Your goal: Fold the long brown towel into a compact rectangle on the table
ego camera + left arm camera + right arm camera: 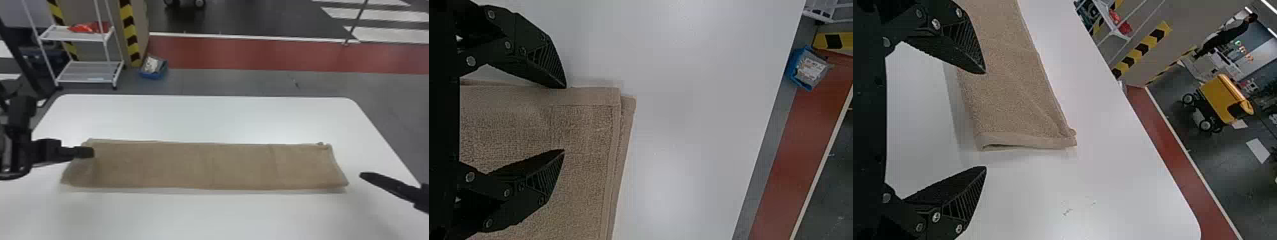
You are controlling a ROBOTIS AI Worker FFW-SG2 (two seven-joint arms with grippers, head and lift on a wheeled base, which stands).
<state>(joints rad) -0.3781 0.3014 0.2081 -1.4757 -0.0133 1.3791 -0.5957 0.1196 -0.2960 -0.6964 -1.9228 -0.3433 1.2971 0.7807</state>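
My left gripper (85, 152) is over the left end of the brown towel (191, 166), which lies as a long flat strip across the table. In the left wrist view that gripper (564, 119) stands open, one finger over the towel (584, 130) and the other at its end edge. My right gripper (362, 176) is off the towel's right end, to the right of it. The right wrist view has this gripper (986, 120) open too, with nothing between its fingers, and the towel's end hem (1028, 140) lies beyond them, its layers slightly parted.
The white table (204, 118) has bare surface behind and in front of the towel. Past its far edge, on the floor, stand a white wire shelf (86, 71) and a blue bin (154, 67). A yellow cart (1225, 98) is farther off.
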